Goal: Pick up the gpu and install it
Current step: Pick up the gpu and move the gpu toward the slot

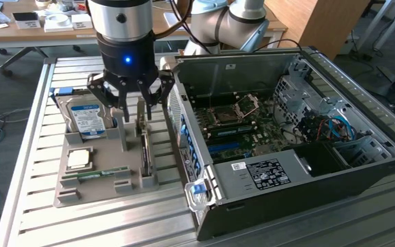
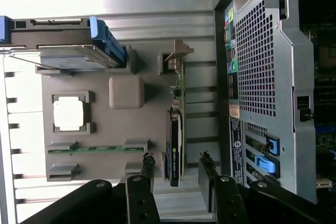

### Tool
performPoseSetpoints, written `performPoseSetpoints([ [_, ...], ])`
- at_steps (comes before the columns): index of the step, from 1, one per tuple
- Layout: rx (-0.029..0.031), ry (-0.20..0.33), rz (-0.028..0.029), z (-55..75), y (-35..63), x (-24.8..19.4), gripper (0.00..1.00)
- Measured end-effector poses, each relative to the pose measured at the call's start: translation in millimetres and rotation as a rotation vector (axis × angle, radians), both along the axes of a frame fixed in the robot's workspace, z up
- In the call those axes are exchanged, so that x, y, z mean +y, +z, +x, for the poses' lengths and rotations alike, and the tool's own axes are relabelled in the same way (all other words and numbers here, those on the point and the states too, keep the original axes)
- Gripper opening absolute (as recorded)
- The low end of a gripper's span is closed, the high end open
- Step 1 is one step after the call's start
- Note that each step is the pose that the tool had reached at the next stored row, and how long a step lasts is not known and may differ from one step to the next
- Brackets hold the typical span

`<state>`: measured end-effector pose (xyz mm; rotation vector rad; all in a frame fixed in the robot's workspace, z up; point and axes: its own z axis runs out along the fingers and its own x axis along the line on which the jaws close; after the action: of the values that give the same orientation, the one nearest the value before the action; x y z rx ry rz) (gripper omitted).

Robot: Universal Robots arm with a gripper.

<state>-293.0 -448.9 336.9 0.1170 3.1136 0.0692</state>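
Observation:
The gpu (image 1: pixel 144 150) is a thin dark card standing on edge in a slot of the grey holder tray (image 1: pixel 105 194), just beside the open computer case (image 1: pixel 362 154). My gripper (image 1: pixel 137 114) hangs directly over the card's middle. In the wrist view the gpu (image 2: pixel 175 140) runs between the two black fingers (image 2: pixel 148 165), with a gap on each side of it. The gripper (image 2: pixel 177 167) is open and holds nothing. The case's motherboard (image 1: pixel 246 128) lies exposed.
On the holder tray (image 2: pixel 157 103) sit a hard drive with a blue-white label (image 1: pixel 88 119), a silvery CPU (image 1: pixel 79 158) and a green RAM stick (image 1: pixel 94 175). The case's rear wall (image 2: pixel 257 66) stands close beside the card. Everything rests on a slatted metal table (image 1: pixel 115 226).

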Motion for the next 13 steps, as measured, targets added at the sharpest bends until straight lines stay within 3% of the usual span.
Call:
performPoseSetpoints([
  [13, 0.0001, 0.0, -0.0001, 0.0, -11.1, 0.0, 0.47],
])
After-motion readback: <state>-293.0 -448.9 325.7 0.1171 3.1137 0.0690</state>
